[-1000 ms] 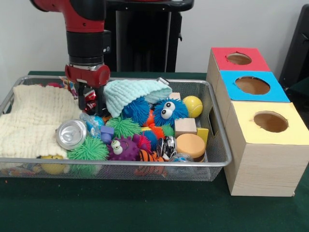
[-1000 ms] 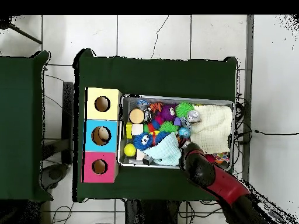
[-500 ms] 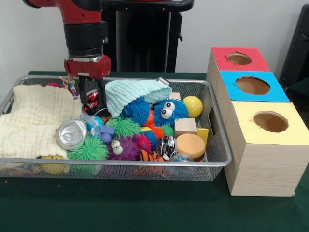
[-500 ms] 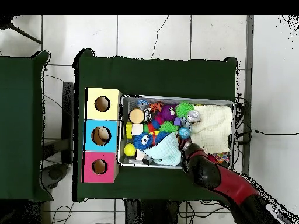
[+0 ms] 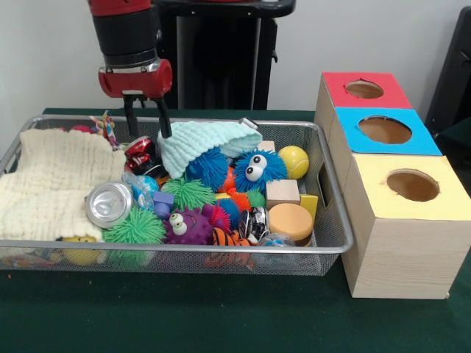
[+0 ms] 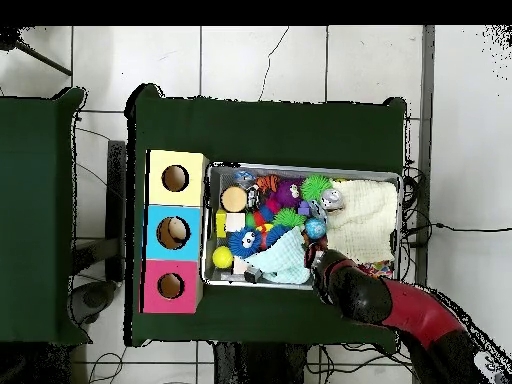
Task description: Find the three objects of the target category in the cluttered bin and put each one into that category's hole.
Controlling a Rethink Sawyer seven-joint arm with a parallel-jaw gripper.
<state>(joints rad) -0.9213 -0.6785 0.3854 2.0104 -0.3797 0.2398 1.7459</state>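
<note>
My gripper [image 5: 149, 129] hangs open and empty above the back left of the wire mesh bin [image 5: 335, 220]. Just below its fingertips lies a red crumpled can [image 5: 140, 150]. A mint knitted cloth [image 5: 202, 142] lies immediately to the right. Crowded in the middle are a silver can [image 5: 109, 204], a blue fuzzy ball with eyes [image 5: 257, 168], a purple spiky ball [image 5: 188, 226], green spiky balls [image 5: 135, 228], a yellow ball [image 5: 294, 160], a wooden block [image 5: 282, 193] and an orange disc [image 5: 291, 219]. In the overhead view the gripper [image 6: 318, 262] is at the bin's [image 6: 300, 167] lower edge.
A cream cloth [image 5: 55, 180] covers the bin's left part. Right of the bin stands a row of boxes with round holes on top: red [image 5: 364, 90], blue [image 5: 385, 130], yellow [image 5: 412, 185]. Overhead they are red [image 6: 170, 286], blue [image 6: 173, 232], yellow [image 6: 176, 178].
The gripper has risen straight up out of the bin, off the red can, which stays lying there. The arm has shifted only a little in the overhead view.
</note>
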